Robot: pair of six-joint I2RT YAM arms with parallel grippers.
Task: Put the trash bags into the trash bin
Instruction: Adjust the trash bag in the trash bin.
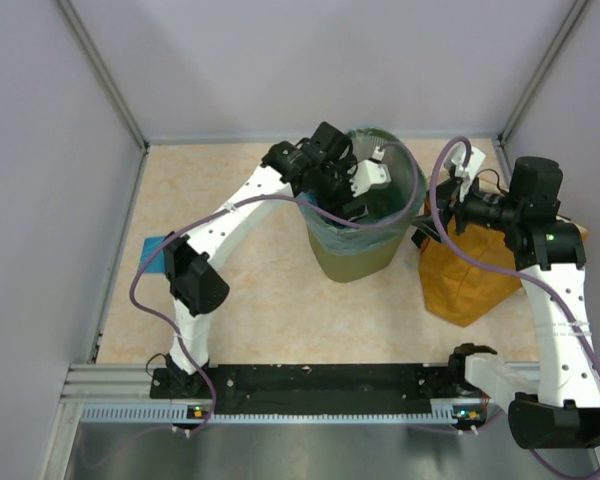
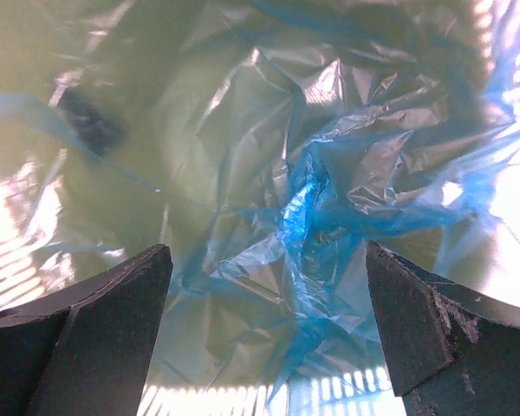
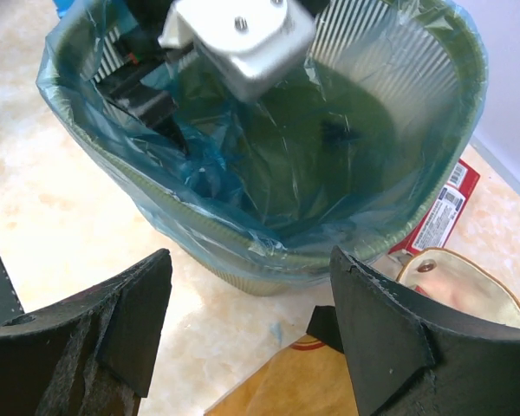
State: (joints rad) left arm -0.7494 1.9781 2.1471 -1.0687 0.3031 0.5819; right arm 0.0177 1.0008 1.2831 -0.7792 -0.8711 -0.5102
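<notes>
Since the trash bag (image 3: 199, 156) already lines the trash bin (image 1: 355, 262) near the table's far edge, film folded over the rim, the job now is prob. seating it: press slack toward the base w/o snagging, then lift straight out. R gripper (image 3: 251, 303), above the mustard sack (image 1: 470, 285) beside the bin, is partly spread, empty. L gripper (image 2: 269, 286), inside the bin, gapes wide, nothing pinched; contact w/ film unclear.
</notes>
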